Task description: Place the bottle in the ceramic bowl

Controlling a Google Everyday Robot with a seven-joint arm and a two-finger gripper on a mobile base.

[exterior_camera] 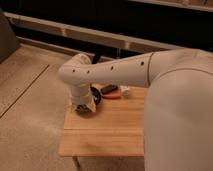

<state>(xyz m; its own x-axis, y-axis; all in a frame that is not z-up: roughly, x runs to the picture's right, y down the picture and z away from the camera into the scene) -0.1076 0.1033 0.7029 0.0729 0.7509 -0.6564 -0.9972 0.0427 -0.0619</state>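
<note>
My gripper hung at the left rim of the ceramic bowl on the wooden table, jaws spread wide, holding nothing I could make out. The bottle was hidden, perhaps beneath my wrist. I needed to locate it first, then close squarely around its body.

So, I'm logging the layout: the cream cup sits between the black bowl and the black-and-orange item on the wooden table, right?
No: the camera view shows the black-and-orange item between the black bowl and the cream cup on the wooden table. The gripper hangs beside the bowl, over the table.
</note>
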